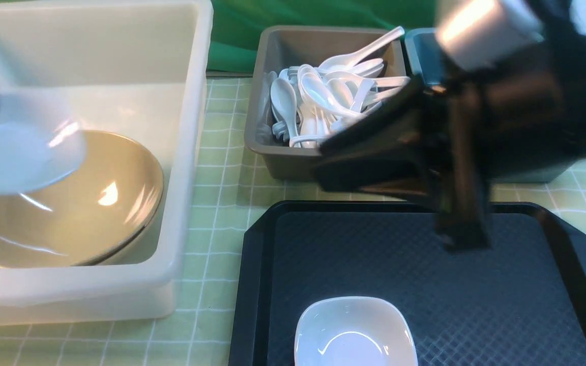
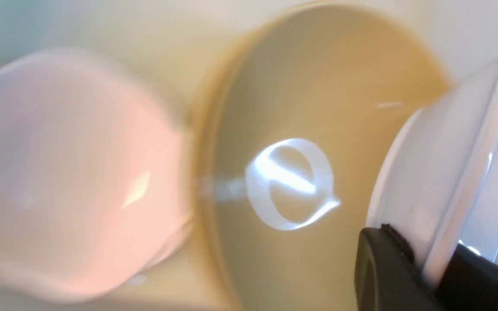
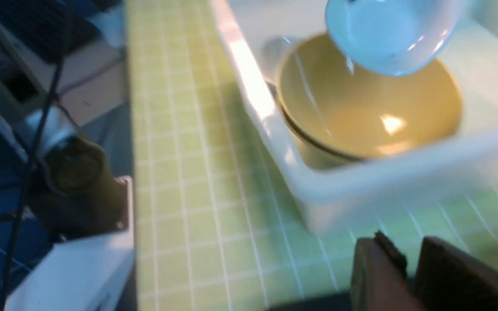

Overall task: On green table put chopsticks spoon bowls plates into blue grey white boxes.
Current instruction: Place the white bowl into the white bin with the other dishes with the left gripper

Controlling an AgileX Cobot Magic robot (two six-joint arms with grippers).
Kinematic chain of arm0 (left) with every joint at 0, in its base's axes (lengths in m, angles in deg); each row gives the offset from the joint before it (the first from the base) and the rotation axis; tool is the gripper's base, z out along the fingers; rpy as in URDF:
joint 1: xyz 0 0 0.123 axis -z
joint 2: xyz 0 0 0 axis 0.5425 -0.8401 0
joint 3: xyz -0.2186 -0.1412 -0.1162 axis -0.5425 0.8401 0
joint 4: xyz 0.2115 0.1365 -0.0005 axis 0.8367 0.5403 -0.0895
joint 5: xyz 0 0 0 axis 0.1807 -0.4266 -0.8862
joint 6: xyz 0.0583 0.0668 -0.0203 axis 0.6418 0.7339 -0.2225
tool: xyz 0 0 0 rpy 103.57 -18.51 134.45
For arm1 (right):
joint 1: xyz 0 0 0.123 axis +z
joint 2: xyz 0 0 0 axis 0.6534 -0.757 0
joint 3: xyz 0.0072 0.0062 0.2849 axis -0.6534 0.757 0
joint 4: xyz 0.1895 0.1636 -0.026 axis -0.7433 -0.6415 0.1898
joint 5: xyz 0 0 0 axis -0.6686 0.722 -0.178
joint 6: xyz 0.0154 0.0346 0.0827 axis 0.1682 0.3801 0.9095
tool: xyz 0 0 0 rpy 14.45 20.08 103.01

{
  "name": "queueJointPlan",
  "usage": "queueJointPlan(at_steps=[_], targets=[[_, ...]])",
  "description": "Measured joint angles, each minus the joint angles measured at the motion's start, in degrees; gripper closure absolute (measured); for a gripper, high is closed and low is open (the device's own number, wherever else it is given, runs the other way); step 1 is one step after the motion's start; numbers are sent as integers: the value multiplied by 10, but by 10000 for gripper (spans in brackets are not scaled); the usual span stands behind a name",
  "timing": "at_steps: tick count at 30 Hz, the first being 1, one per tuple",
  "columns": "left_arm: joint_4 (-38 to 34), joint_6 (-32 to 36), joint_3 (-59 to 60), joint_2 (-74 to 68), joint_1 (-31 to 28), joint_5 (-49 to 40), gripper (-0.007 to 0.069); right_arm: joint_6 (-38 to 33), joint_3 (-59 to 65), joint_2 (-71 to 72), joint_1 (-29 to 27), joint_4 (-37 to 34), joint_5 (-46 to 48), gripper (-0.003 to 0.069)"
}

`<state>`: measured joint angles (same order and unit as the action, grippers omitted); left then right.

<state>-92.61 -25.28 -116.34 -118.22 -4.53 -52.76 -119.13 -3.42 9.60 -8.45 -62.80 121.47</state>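
Holding a white bowl over the white box.
Gripping its rim in the closed left tool, just above the tan bowl; likely best lowering slowly, keeping it level, releasing only once nested.

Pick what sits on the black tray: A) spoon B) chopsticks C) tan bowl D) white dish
D: a white dish lies at the black tray's near edge; the tan bowls are in the white tub, the spoons in the grey bin, and the other white dish is clamped in the left fingers.
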Motion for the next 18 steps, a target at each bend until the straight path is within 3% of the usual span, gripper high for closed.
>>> queueJointPlan(at_steps=[6,18], targets=[[5,-15,16,8,-111,1,610,-9,-117,-96,27,-6,37,504],[88,-80,16,-20,-136,55,610,-9,-175,-130,38,1,68,489]])
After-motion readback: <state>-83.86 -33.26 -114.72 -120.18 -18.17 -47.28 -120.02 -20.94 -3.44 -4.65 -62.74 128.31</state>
